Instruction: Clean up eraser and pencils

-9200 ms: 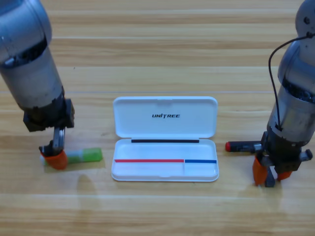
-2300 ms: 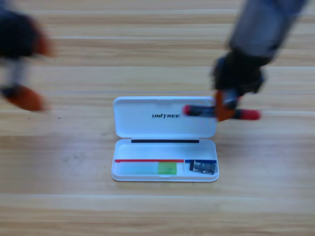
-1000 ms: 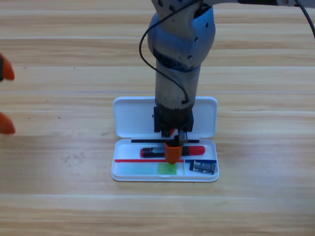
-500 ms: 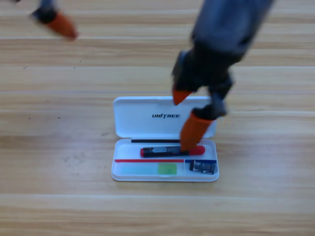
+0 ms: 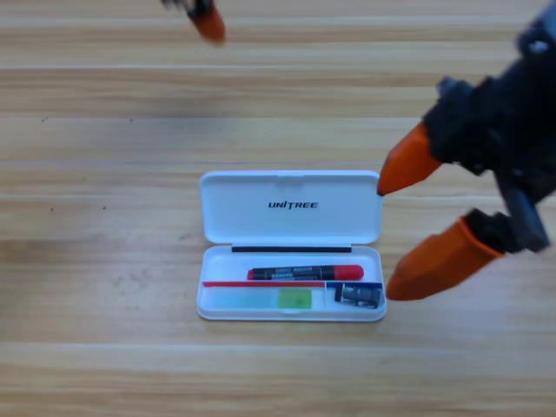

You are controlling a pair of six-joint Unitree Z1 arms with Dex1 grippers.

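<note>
The white case (image 5: 291, 207) lies open in the middle of the table. A pencil (image 5: 304, 273) with red ends and a black middle rests flat in its upper tray slot. Below it, the pale and green eraser (image 5: 276, 299) fills the lower left compartment. My right gripper (image 5: 384, 244) hovers large at the right, just beside the case's right edge, open and holding nothing. Of my left gripper (image 5: 208, 21) only an orange jaw tip shows at the top edge, far from the case.
A small dark metal piece (image 5: 359, 296) sits in the case's lower right compartment. Bare wooden table (image 5: 104, 347) surrounds the case on all sides.
My right gripper has drawn away from the case to the right, open, leaving the pencil lying in the tray. The left gripper's tip has slid rightward along the top edge.
</note>
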